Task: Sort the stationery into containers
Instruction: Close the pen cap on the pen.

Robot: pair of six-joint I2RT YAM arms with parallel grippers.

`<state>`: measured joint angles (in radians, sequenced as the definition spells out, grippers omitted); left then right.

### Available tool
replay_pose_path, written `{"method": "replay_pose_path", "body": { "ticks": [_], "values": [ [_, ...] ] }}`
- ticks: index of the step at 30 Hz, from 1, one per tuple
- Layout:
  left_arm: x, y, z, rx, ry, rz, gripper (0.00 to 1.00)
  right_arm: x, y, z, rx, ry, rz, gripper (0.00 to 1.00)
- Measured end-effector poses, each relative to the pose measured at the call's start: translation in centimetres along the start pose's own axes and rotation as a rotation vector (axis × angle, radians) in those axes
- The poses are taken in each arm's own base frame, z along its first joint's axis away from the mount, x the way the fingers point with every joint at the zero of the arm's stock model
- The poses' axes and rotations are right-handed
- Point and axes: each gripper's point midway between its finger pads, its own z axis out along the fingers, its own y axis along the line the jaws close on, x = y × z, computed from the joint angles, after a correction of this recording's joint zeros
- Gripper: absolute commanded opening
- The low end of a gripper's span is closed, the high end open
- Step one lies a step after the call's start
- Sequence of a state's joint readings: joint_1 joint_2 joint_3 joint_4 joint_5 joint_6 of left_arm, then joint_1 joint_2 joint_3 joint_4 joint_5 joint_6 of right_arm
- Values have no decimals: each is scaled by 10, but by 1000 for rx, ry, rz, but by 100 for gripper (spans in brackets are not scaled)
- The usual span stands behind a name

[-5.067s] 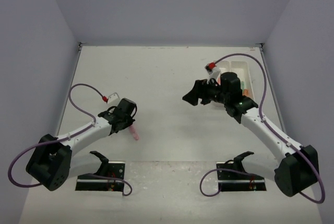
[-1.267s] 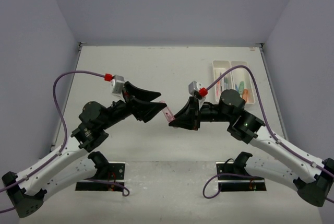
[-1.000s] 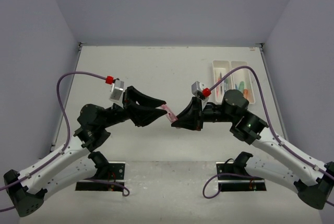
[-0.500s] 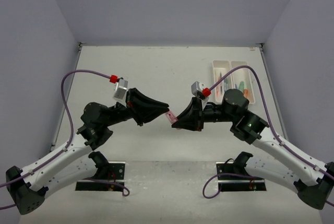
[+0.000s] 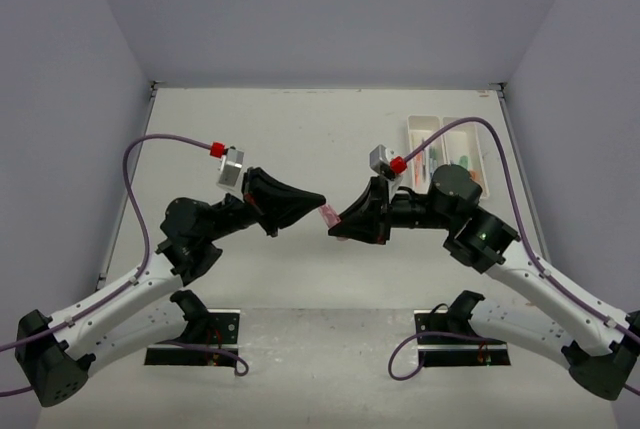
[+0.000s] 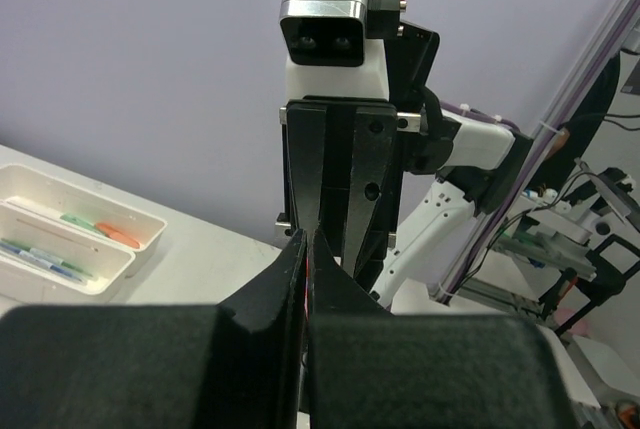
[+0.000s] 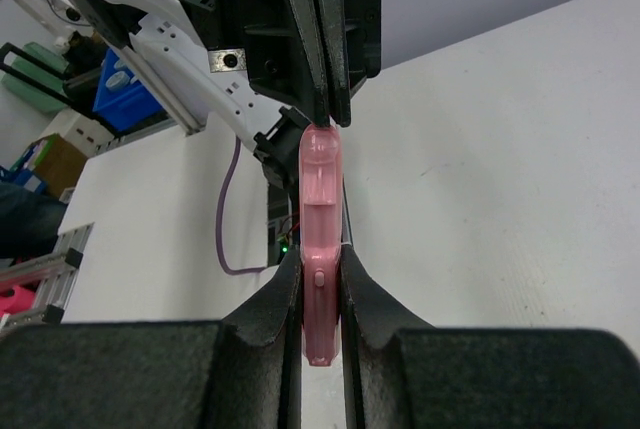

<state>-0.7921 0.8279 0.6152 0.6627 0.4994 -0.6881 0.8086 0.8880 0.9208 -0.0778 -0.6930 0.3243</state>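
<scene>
Above the off-white table (image 5: 300, 139), between lilac walls (image 5: 300, 19): left gripper (image 5: 319, 199) pressed together, right gripper (image 5: 337, 228) pinching a pink marker (image 7: 320, 209).

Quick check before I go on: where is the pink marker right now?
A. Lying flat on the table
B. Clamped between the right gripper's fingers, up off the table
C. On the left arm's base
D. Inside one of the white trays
B: the right wrist view shows the pink marker pinched between the fingers of the right gripper, and the top view shows it raised mid-table, well away from the white trays.
</scene>
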Motion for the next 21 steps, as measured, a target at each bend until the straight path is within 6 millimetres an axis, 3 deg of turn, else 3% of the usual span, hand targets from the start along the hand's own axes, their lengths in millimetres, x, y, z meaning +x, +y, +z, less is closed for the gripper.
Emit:
{"method": "replay_pose_path", "body": {
  "ticks": [10, 18, 20, 21],
  "values": [
    [-8, 14, 3, -55, -68, 11, 0, -10, -12, 14, 3, 54, 83, 0],
    [-15, 23, 4, -113, -183, 38, 0, -28, -20, 9, -19, 109, 190, 0],
    [-16, 28, 1, -147, -206, 34, 8, -31, -24, 7, -10, 112, 205, 0],
    [-16, 33, -1, -185, -211, 31, 18, -31, -28, 6, 4, 106, 206, 0]
  ]
}}
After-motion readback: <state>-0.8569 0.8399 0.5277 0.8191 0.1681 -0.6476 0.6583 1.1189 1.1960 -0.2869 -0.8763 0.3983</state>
